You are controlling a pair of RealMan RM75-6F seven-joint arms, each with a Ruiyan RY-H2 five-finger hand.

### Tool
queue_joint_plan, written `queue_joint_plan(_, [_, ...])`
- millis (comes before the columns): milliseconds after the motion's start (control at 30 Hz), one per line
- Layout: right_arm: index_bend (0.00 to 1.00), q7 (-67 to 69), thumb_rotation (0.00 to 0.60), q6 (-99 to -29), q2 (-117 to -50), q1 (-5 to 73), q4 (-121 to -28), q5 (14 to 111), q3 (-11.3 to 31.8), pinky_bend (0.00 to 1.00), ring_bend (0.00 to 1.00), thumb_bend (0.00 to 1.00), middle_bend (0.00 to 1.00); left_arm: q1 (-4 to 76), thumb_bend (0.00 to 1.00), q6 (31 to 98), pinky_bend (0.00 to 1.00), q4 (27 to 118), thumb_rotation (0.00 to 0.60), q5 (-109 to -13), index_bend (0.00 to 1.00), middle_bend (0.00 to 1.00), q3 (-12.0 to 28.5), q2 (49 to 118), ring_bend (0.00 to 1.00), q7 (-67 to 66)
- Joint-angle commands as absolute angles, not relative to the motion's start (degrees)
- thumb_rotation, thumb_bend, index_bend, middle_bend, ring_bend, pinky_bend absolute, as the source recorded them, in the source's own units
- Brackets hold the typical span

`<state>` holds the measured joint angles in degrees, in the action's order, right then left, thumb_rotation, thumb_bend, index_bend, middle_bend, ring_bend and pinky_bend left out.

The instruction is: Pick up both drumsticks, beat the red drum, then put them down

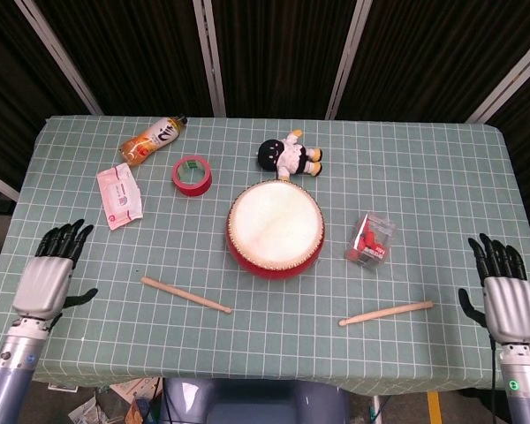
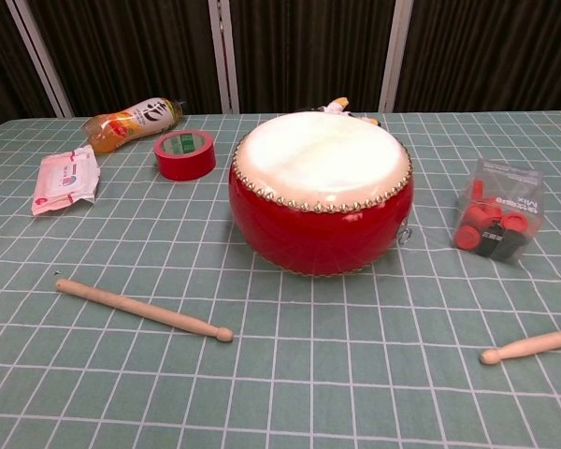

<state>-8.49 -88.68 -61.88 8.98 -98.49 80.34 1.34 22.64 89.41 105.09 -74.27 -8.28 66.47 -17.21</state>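
Observation:
The red drum [image 1: 275,228] [image 2: 320,192] with its white skin stands in the middle of the table. One wooden drumstick [image 1: 185,295] [image 2: 142,309] lies on the cloth to the drum's front left, the other drumstick [image 1: 386,313] [image 2: 531,344] to its front right. My left hand [image 1: 49,279] hovers open at the table's left edge, well left of its stick. At the right edge my right hand [image 1: 504,297] is open too, apart from its stick. Neither hand appears in the chest view.
Behind the drum lies a black-haired doll [image 1: 289,157]; to the drum's left and back left lie a red tape roll [image 1: 192,175] [image 2: 184,154], an orange drink bottle [image 1: 152,140] [image 2: 131,122] and a wipes pack [image 1: 119,195] [image 2: 65,178]. A clear box of red pieces [image 1: 370,240] [image 2: 494,221] sits right of the drum.

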Motion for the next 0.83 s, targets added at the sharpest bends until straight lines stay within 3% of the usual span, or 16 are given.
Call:
queue_joint_plan(33, [0.00, -5.07, 0.600, -93.08, -62.49, 6.09, -93.98, 84.77, 0.56, 0.01, 0.00, 0.40, 0.00, 18.47, 0.00, 93.89, 0.00, 100.97, 0.600, -79.49, 0.00, 0.00, -10.42, 64.77, 0.00, -13.42])
queue_joint_plan(233, [0.00, -2.34, 0.600, -95.04, -64.89, 4.53, -89.68, 86.36, 0.81, 0.00, 0.00, 0.40, 0.00, 13.86, 0.00, 97.46, 0.00, 95.91, 0.600, -81.49, 0.00, 0.00, -9.44, 65.77, 0.00, -8.13])
queue_joint_plan(833, [0.00, -2.87, 0.600, -89.85, -66.27, 6.09, -89.96, 86.99, 1.88, 0.00, 0.00, 0.40, 0.00, 10.14, 0.00, 94.82, 0.00, 94.35, 0.600, -81.02, 0.00, 0.00, -5.64, 65.68, 0.00, -6.33])
